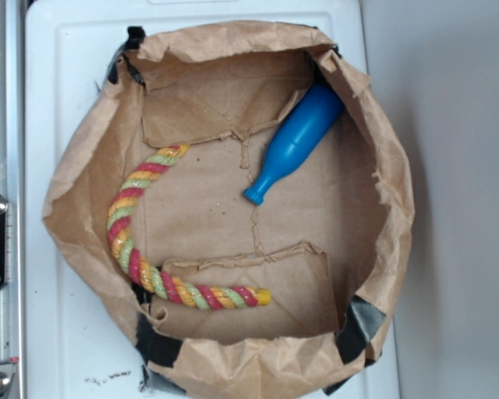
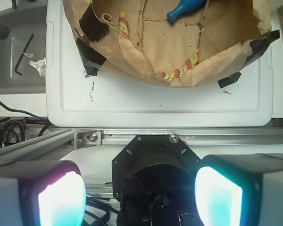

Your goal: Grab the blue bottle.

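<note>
My pincer (image 2: 139,197) hangs with its two glowing pads (image 2: 61,200) set wide apart and nothing between them, well back from the work, over the metal rail (image 2: 132,137) and the black round mount (image 2: 155,162) directly beneath me. Ahead of me lies the white plastic lid-like platform (image 2: 155,106), and beyond its bare near strip sits the crumpled brown paper bag (image 2: 132,66), rolled open into a shallow basin and patched with black tape. The small bright blue smooth plastic bottle (image 1: 293,143) lies on its side at the far end of the basin, body against the far wall, neck pointing inward. Nearer me curls the red, yellow and green twisted rope (image 1: 150,241), apart from the bottle. I judge nothing of the grab is done: reaching, descending and closing all remain. The bag's raised near rim must be cleared; the open floor beside the neck offers the most room.
</note>
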Robot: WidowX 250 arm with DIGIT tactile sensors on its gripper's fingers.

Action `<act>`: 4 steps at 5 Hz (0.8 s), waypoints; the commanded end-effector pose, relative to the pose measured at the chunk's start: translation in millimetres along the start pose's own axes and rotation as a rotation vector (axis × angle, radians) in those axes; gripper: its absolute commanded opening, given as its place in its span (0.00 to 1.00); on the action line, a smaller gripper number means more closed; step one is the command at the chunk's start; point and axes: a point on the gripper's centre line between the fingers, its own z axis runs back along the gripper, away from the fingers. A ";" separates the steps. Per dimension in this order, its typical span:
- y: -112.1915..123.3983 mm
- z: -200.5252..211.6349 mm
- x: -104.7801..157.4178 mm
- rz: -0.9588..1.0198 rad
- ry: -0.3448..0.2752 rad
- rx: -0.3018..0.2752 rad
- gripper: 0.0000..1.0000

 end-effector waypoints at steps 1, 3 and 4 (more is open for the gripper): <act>0.0 0.0 0.0 0.000 0.000 0.000 1.00; 61.3 4.3 60.6 0.126 -0.090 -0.128 1.00; 71.2 -11.6 90.8 0.162 -0.166 -0.143 1.00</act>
